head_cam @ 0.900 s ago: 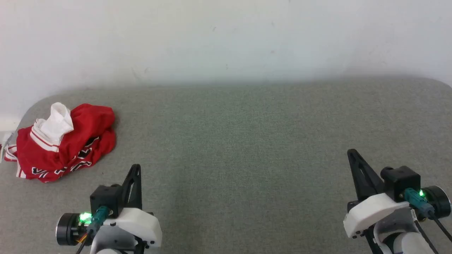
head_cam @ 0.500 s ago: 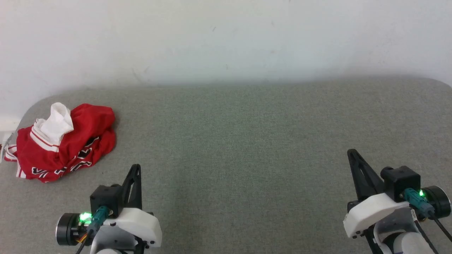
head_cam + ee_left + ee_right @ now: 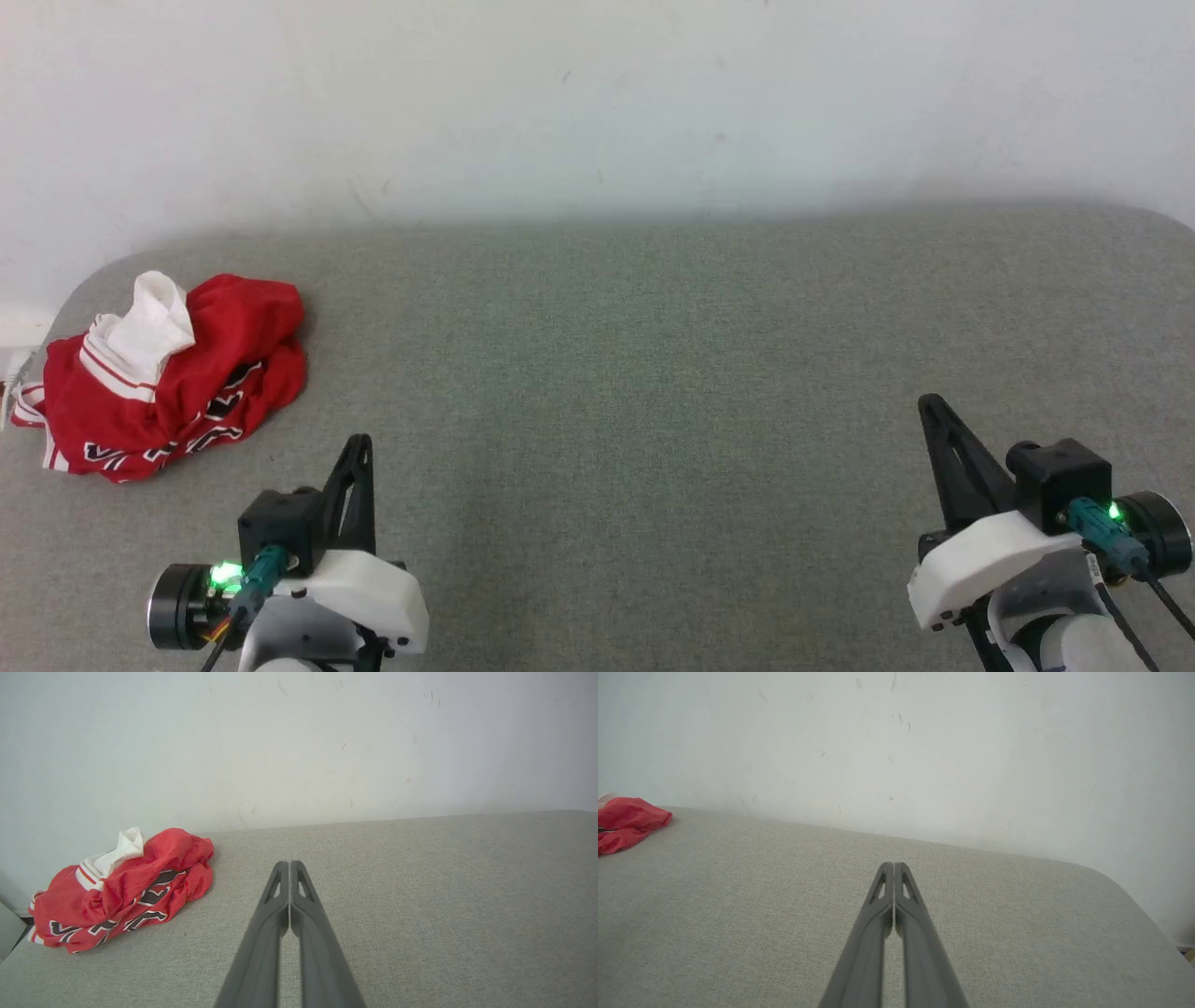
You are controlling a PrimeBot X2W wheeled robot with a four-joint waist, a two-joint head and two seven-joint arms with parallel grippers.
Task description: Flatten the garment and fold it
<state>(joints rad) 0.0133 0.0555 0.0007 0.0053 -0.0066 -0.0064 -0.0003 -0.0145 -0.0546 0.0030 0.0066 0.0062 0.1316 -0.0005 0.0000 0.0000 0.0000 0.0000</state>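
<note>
The left gripper [image 3: 359, 448] sits well above the grey padded surface [image 3: 653, 392], its two dark fingers pressed flat together with nothing between them. The right gripper [image 3: 929, 406] is the same, closed up tight and empty, well away from the work.

The garment [image 3: 177, 392] lies ahead of the left gripper and off to its left, near but not touching it, close to the white wall [image 3: 597, 93] at the far edge. From the right gripper it is a long way off to the left. It is a crumpled red heap, with a white sleeve [image 3: 154, 327] poking up on top and black lettering [image 3: 219, 411] showing along the folds nearest the gripper.

To my eye it is thin, light jersey cloth: soft, limp, probably a bit slick, so it should drag easily and slump wherever it is let go. Nothing fragile about it. The fingers will have to part first. The raised sleeve or the striped trim beside it looks the easiest edge to pinch; which way round the shirt lies I cannot tell.
</note>
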